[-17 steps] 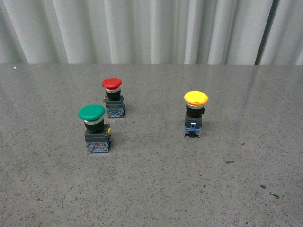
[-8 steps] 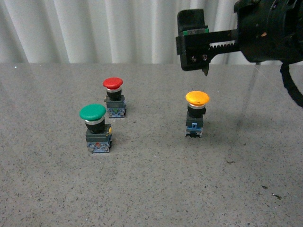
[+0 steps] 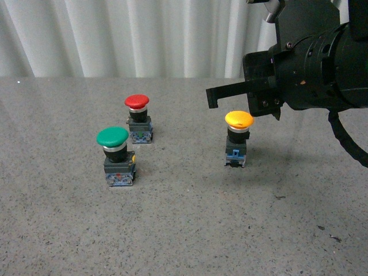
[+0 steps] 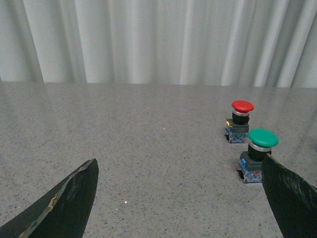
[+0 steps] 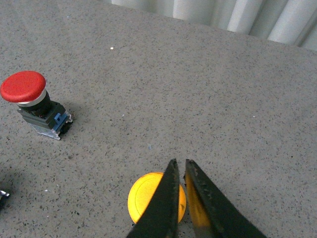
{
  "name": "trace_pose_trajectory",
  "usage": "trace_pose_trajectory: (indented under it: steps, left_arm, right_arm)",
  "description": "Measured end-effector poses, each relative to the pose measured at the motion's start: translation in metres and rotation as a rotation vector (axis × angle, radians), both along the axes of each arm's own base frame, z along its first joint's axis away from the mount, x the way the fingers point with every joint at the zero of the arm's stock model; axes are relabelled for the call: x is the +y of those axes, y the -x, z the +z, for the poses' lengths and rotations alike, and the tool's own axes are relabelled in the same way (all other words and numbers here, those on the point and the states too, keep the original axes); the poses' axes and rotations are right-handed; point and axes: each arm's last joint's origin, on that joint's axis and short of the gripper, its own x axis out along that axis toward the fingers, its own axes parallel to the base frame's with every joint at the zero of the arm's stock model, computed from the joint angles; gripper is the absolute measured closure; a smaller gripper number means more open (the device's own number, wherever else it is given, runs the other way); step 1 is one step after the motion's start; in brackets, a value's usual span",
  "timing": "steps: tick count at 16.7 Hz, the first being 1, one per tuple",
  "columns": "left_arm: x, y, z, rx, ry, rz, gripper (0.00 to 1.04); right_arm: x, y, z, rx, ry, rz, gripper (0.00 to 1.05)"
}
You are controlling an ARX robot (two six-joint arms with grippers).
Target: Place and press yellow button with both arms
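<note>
The yellow button [image 3: 238, 138] stands upright on the grey speckled table, right of centre. My right gripper [image 3: 276, 112] hangs just above and to the right of its cap, jaws shut and empty. In the right wrist view the shut fingertips [image 5: 179, 166] point down over the yellow button's cap [image 5: 143, 198] and hide part of it; I cannot tell whether they touch it. My left gripper [image 4: 181, 198] is open and empty, low over the table and well short of the buttons. It does not show in the front view.
A green-capped button [image 3: 115, 155] stands front left and a red-capped button [image 3: 138, 118] behind it. Both show in the left wrist view, the green-capped button [image 4: 257, 158] next to one finger and the red-capped button [image 4: 240, 119] beyond. A white curtain [image 3: 144, 34] hangs behind the table.
My right arm came into the front view from the upper right and dropped down to the yellow button's cap. The buttons have not moved.
</note>
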Motion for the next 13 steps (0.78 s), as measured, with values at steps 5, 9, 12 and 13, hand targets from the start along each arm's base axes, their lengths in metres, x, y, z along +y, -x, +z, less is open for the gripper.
trace_pose_trajectory:
  steps: [5, 9, 12, 13]
  left_arm:
    - [0.0, 0.0, 0.0, 0.0, 0.0, -0.001, 0.07]
    - [0.0, 0.0, 0.0, 0.0, 0.0, 0.0, 0.07]
    - [0.0, 0.0, 0.0, 0.0, 0.0, 0.0, 0.07]
    - [0.0, 0.0, 0.0, 0.0, 0.0, 0.0, 0.07]
  right_arm:
    - [0.01, 0.002, -0.006, 0.022, -0.011, 0.027, 1.03]
    - [0.013, 0.001, -0.017, 0.052, -0.002, 0.029, 1.03]
    - [0.014, 0.0, -0.023, 0.069, 0.009, 0.02, 1.03]
    - [0.014, 0.0, -0.023, 0.069, 0.008, 0.02, 1.03]
